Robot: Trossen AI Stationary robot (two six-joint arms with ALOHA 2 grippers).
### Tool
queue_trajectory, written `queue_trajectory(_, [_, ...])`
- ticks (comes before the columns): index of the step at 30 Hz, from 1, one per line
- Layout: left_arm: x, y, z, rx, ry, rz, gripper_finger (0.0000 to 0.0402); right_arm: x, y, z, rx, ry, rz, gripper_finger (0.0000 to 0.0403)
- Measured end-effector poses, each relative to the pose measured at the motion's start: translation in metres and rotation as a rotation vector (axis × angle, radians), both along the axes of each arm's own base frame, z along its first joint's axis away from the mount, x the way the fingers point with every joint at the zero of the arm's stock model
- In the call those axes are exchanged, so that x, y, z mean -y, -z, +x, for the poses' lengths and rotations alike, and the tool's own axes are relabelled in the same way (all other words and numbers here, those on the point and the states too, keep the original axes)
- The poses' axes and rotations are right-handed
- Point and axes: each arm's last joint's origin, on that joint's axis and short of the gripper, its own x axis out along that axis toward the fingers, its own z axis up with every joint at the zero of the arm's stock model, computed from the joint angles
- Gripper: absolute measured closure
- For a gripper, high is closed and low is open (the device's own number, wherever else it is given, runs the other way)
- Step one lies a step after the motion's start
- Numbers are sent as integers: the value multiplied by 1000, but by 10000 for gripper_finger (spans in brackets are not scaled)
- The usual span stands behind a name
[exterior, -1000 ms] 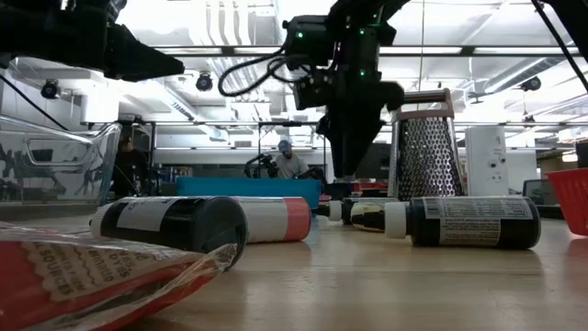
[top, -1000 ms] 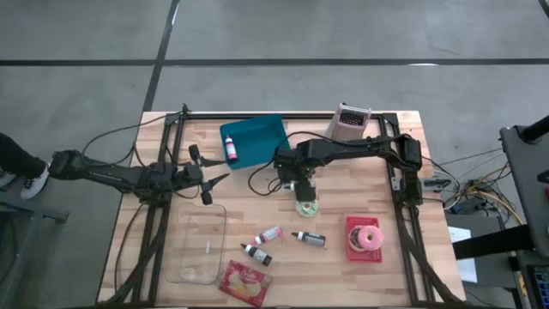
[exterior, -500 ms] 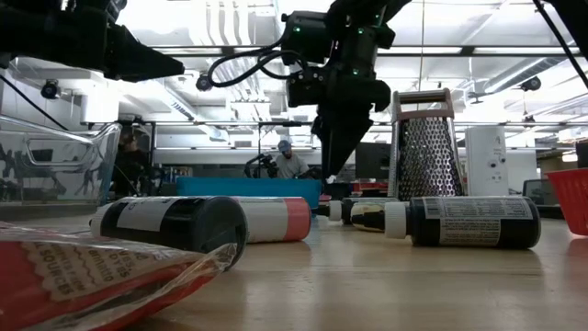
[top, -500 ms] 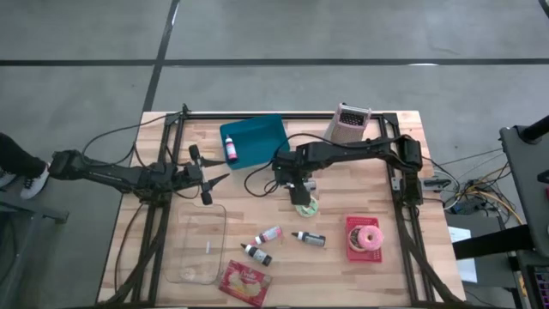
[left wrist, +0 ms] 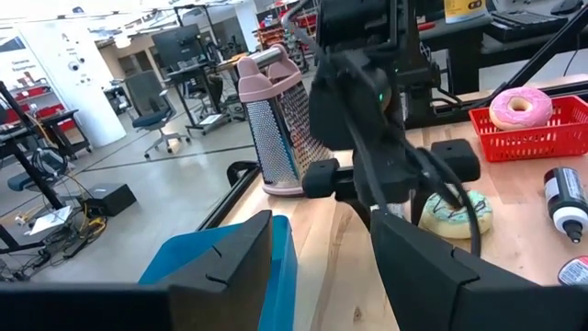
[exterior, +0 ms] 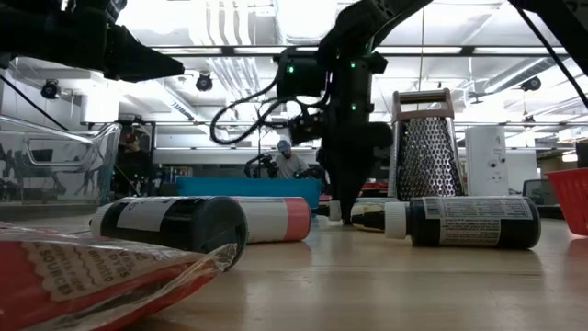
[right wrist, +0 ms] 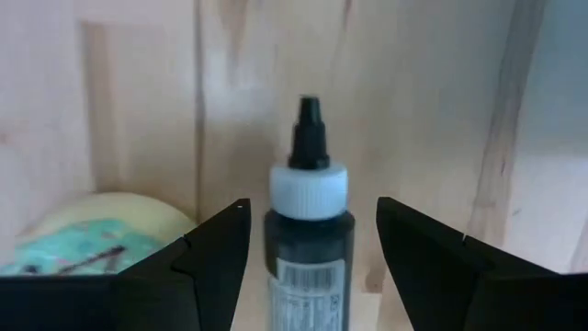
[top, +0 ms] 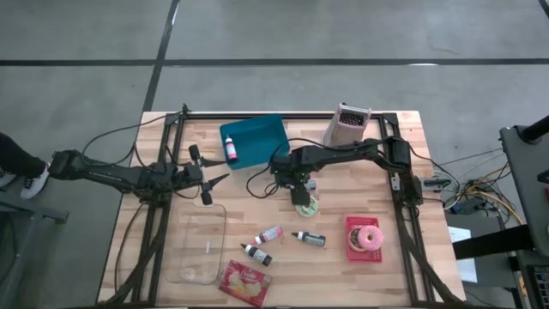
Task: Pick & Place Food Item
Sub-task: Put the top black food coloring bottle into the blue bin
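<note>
- R gripper down near tabletop centre, arm reaching in from the right edge. Fingers spread wide, one on either side of a small dark bottle w/ white cap. Gap shows on both sides, so no grip on it.
- Teal-iced donut lies flat on the tabletop near centre, just beside R gripper on its front-edge side. Not held. Bottle sits close beside it.
- L gripper hangs near the left edge, well apart from the donut. Fingers part open, nothing between them.
- Open room: bare wood between the two grippers, and between donut and right edge.
- Toward back edge: blue bin w/ a pink bottle inside, near R arm's wrist cable. Pink-handled grater upright near back-right corner.
- Toward front edge: three bottles lying down, near the donut's front side.
- Red basket w/ pink donut front-right, apart from R gripper.
- Clear glass dish front-left, near L gripper. Red snack packet at front edge beside the dish.
- Low view: a person far off in the room behind.
</note>
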Motion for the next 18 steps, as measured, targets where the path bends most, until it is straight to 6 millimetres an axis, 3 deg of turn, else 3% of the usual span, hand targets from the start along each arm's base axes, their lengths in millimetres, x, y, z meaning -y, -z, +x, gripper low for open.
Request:
queue_trajectory(7, [0,0,0,-3,0,1,213,1,12,2,-22,-24,0,183])
queue_trajectory(16, [0,0,0,-4,0,1,213,1,13,4,-9,-11,-6,272])
queue_trajectory(18, [0,0,0,-4,-5,1,213,2,13,5,0,-8,-7,273])
